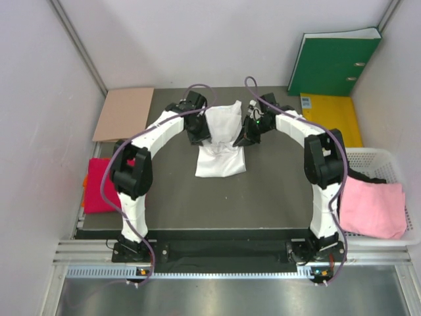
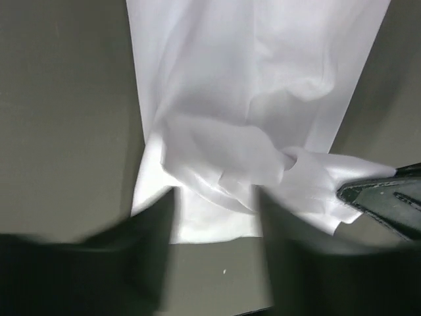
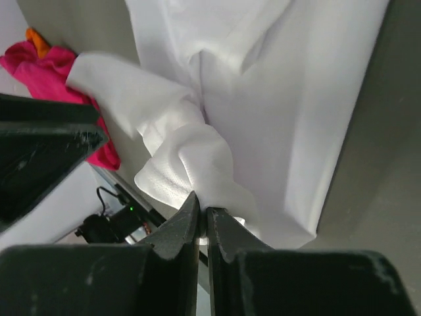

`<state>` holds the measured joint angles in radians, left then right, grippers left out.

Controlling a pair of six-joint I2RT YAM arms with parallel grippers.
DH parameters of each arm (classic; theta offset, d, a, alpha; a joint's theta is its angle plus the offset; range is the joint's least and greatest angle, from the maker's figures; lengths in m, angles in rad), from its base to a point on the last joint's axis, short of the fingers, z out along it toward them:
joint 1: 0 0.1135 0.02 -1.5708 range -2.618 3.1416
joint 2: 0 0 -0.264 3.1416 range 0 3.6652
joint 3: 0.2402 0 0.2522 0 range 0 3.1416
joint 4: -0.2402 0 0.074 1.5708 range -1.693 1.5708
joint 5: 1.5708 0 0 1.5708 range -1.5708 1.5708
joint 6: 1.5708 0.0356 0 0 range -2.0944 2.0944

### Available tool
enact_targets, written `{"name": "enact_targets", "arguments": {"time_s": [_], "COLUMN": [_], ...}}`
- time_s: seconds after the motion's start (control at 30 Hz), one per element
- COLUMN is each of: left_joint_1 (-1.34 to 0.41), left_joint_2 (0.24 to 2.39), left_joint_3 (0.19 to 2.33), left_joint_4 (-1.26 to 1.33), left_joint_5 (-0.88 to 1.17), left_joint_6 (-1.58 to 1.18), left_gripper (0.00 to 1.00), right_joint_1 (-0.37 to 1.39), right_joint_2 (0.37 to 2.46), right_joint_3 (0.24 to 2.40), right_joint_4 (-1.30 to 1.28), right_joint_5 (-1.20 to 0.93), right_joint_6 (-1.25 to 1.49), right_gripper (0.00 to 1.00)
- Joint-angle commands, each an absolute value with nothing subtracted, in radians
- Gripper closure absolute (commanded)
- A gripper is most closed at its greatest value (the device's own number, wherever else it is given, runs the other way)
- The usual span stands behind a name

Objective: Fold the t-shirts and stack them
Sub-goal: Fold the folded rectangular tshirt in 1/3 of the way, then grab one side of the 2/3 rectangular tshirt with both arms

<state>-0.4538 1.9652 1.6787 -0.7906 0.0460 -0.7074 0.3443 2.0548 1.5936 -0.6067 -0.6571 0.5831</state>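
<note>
The white t-shirt (image 1: 220,141) lies partly folded at the middle of the dark mat, its middle lifted and bunched. My left gripper (image 1: 199,133) is at its left side; in the left wrist view (image 2: 214,224) the blurred fingers stand wide apart over the shirt's (image 2: 250,99) edge, holding nothing. My right gripper (image 1: 245,136) is at the right side; its jaws (image 3: 202,214) are shut on a bunched fold of the white shirt (image 3: 276,99). The crimson t-shirt (image 1: 102,184) lies at the mat's left edge. The pale pink t-shirt (image 1: 371,207) lies in a basket on the right.
A white plastic basket (image 1: 378,158) stands at the right. A green binder (image 1: 332,62) leans at the back right over a yellow folder (image 1: 332,118). A tan cardboard sheet (image 1: 123,113) lies at the back left. Grey walls close in on both sides.
</note>
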Motion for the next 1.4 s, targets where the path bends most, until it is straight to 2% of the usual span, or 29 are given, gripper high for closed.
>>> {"name": "enact_targets", "arguments": {"time_s": [0.0, 0.03, 0.07, 0.1, 0.13, 0.2, 0.3, 0.4, 0.57, 0.63, 0.67, 0.7, 0.9, 0.97, 1.0, 1.1, 1.23, 1.37], "left_joint_1": [-0.405, -0.397, -0.384, -0.376, -0.370, -0.350, -0.324, -0.298, -0.272, -0.265, -0.262, -0.259, -0.226, -0.213, -0.210, -0.210, -0.210, -0.210], "left_joint_2": [2.072, 2.091, 2.109, 2.106, 2.097, 2.053, 1.994, 1.967, 1.957, 1.973, 1.979, 1.986, 2.020, 2.046, 2.051, 2.049, 2.048, 2.057], "left_joint_3": [1.837, 1.871, 1.897, 1.916, 1.911, 1.870, 1.798, 1.731, 1.637, 1.625, 1.615, 1.606, 1.453, 1.442, 1.436, 1.401, 1.345, 1.295], "left_joint_4": [-0.814, -0.845, -0.897, -0.902, -0.905, -0.884, -0.861, -0.856, -0.824, -0.810, -0.805, -0.795, -0.612, -0.630, -0.635, -0.647, -0.627, -0.614], "left_joint_5": [0.127, 0.115, 0.112, 0.107, 0.098, 0.094, 0.091, 0.107, 0.161, 0.215, 0.238, 0.303, 0.549, 0.581, 0.590, 0.597, 0.627, 0.664], "left_joint_6": [-0.615, -0.609, -0.600, -0.579, -0.566, -0.528, -0.479, -0.447, -0.426, -0.426, -0.428, -0.428, -0.491, -0.486, -0.482, -0.472, -0.482, -0.502], "left_gripper": [0.13, 0.01, 0.01, 0.01, 0.01, 0.01, 0.01, 0.01, 0.01, 0.01, 0.01, 0.01, 0.01, 0.03, 0.05, 0.09, 0.15, 0.28], "right_joint_1": [0.325, 0.315, 0.310, 0.305, 0.295, 0.281, 0.278, 0.301, 0.386, 0.423, 0.437, 0.448, 0.437, 0.420, 0.401, 0.385, 0.383, 0.385], "right_joint_2": [2.144, 2.163, 2.169, 2.175, 2.175, 2.161, 2.086, 1.996, 1.885, 1.858, 1.859, 1.861, 1.916, 1.907, 1.902, 1.878, 1.824, 1.833], "right_joint_3": [1.681, 1.680, 1.661, 1.651, 1.632, 1.579, 1.536, 1.561, 1.634, 1.617, 1.615, 1.612, 1.527, 1.462, 1.442, 1.382, 1.296, 1.244], "right_joint_4": [-0.608, -0.544, -0.494, -0.450, -0.326, -0.159, -0.077, -0.197, -0.423, -0.448, -0.468, -0.500, -0.598, -0.598, -0.600, -0.615, -0.594, -0.549], "right_joint_5": [-0.655, -0.660, -0.667, -0.678, -0.696, -0.696, -0.625, -0.519, -0.357, -0.364, -0.359, -0.354, -0.361, -0.377, -0.400, -0.405, -0.426, -0.469], "right_joint_6": [0.586, 0.615, 0.638, 0.691, 0.724, 0.814, 0.825, 0.706, 0.519, 0.474, 0.463, 0.462, 0.503, 0.526, 0.535, 0.535, 0.540, 0.571], "right_gripper": [0.92, 0.87, 0.79, 0.63, 0.57, 0.47, 0.37, 0.31, 0.34, 0.61, 0.84, 1.00, 0.99, 0.91, 0.80, 0.71, 0.67, 0.66]}}
